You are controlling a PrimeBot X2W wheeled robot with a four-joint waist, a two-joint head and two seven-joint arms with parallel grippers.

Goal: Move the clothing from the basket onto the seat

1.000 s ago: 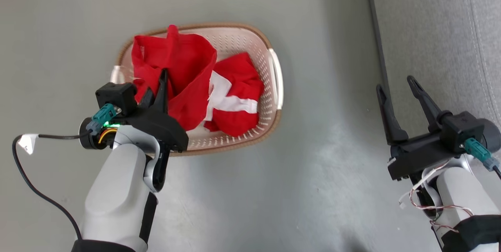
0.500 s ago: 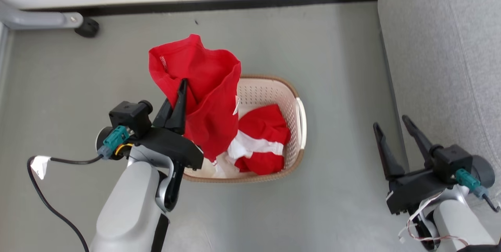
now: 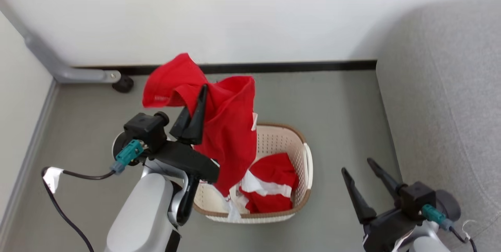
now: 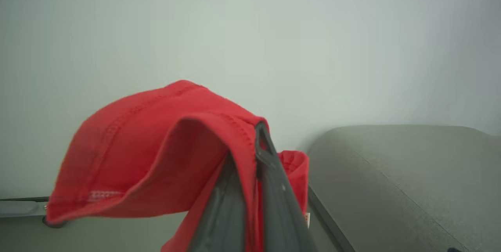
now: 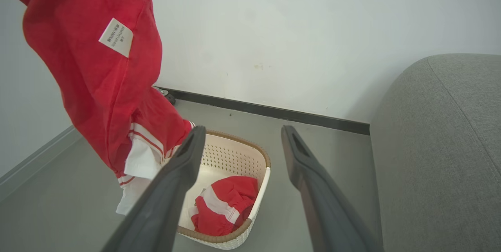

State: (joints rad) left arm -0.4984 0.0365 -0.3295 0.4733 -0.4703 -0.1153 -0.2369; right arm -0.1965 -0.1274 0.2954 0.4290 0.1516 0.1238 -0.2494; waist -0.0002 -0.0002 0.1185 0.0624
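My left gripper [image 3: 201,91] is shut on a red garment [image 3: 227,134], held high above the cream basket [image 3: 301,154]; the cloth hangs down with its white-striped hem near the basket's rim. The left wrist view shows the red garment [image 4: 156,158] folded over the closed fingers [image 4: 270,158]. A second red and white garment [image 3: 270,187] lies crumpled inside the basket. My right gripper [image 3: 358,166] stands open and empty to the right of the basket, close to the grey seat [image 3: 442,99]. The right wrist view shows the hanging garment [image 5: 98,76], the basket [image 5: 250,158] and the seat [image 5: 442,146].
A white wall with a black baseboard [image 3: 305,66] runs behind the basket. A grey metal leg with a black foot [image 3: 123,83] stands at the back left. Grey floor [image 3: 340,119] separates the basket from the seat.
My left gripper has lifted the red garment out of the basket and higher. The head camera has tilted up, so the wall has come into view.
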